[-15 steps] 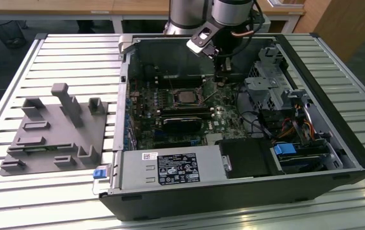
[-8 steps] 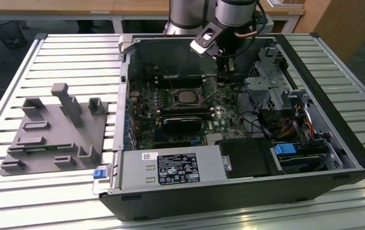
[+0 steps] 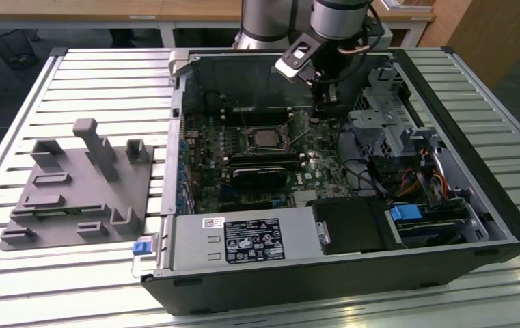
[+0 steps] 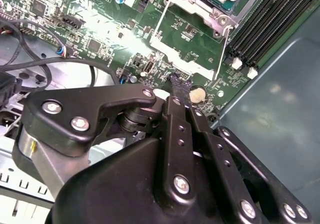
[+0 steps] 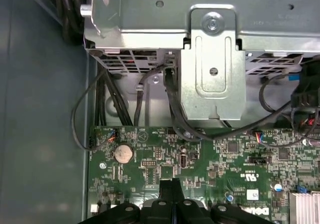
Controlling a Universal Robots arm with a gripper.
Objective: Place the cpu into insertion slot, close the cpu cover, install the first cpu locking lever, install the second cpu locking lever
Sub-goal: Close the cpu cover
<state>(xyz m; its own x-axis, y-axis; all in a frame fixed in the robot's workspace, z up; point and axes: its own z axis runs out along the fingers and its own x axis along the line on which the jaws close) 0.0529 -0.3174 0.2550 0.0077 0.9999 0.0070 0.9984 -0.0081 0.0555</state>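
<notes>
Hanging over the green circuit board, the black metal gripper has its fingers pressed together, pinching nothing. The flat silver-beige square cpu lies in the black square insertion slot nearby.

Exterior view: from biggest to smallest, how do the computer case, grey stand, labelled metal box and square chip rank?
1. computer case
2. grey stand
3. labelled metal box, which seems nearer the camera and still looks smaller than the stand
4. cpu, clearly smallest
</notes>
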